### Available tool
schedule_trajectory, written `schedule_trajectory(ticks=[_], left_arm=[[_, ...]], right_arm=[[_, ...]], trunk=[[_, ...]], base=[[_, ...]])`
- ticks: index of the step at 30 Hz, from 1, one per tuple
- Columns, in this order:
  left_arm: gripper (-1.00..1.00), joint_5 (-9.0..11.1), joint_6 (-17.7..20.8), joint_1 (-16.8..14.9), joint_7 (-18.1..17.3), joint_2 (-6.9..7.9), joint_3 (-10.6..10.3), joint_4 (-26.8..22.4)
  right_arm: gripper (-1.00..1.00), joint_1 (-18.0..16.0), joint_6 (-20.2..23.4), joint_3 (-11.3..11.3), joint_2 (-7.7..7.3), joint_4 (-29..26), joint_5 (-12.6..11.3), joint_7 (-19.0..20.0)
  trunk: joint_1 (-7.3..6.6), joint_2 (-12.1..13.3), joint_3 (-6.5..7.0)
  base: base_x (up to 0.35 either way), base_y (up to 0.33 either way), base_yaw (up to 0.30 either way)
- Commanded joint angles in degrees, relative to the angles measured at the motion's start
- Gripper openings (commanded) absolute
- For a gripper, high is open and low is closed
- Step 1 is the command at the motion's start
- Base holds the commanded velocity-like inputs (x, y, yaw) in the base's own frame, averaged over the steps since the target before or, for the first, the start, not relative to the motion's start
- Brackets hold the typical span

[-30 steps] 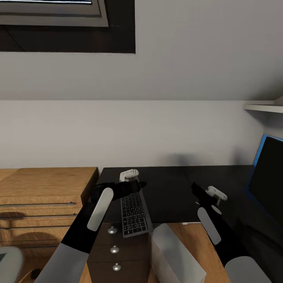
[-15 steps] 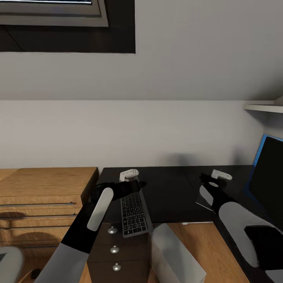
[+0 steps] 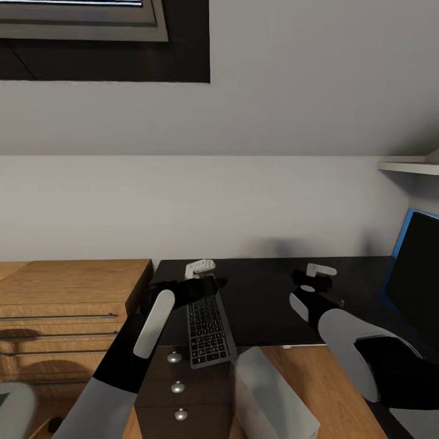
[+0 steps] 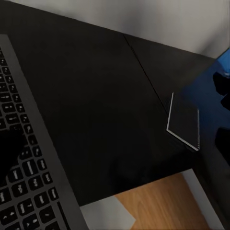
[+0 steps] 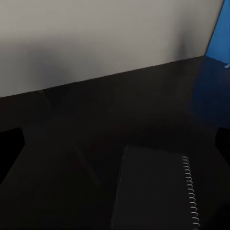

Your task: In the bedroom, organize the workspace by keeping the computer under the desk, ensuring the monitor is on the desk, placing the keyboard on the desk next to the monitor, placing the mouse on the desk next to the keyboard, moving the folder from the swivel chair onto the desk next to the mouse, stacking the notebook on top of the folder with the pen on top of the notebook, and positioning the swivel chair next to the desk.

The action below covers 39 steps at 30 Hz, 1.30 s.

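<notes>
The black keyboard lies lengthwise on the black desk, its near end hanging over the front edge. My left gripper is open over the keyboard's far end, one fingertip above the keys. My right gripper is open and hovers over the desk's middle, above a dark spiral notebook that lies flat. The monitor stands at the right with a bright blue edge that I cannot identify. The light-grey computer sits under the desk. Mouse and pen are out of view.
A wooden chest with bar handles adjoins the desk on the left. Desk drawers with silver knobs are below the keyboard. A grey part of the swivel chair shows at the lower left. A white shelf juts out at the right.
My right arm has swung away from me toward the wall, then left over the desk's middle. The left arm and the keyboard have not moved.
</notes>
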Motion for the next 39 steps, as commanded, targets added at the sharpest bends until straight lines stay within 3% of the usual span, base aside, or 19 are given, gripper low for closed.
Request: schedule_trajectory(ticks=[1, 31, 39], left_arm=[[1.0, 0.6, 0.2, 0.0, 0.6, 0.0, 0.0, -0.1], [1.0, 0.7, 0.3, 0.0, 0.5, 0.01, 0.0, -0.3], [1.0, 0.7, 0.2, 0.0, 0.5, 0.01, 0.1, -0.3]], right_arm=[[1.0, 0.0, -0.3, 0.5, 0.1, 0.1, -0.4, -0.1], [1.0, 0.0, -0.5, 0.7, -0.05, 0.4, 0.2, -0.2], [1.0, 0.0, -0.4, 0.7, -0.8, 0.3, 0.2, -0.2]], trunk=[[0.0, 0.0, -0.07], [0.0, 0.0, -0.07], [0.0, 0.0, -0.07]], base=[[0.0, 0.0, 0.0], [0.001, 0.0, 0.0], [0.275, -0.001, 0.0]])
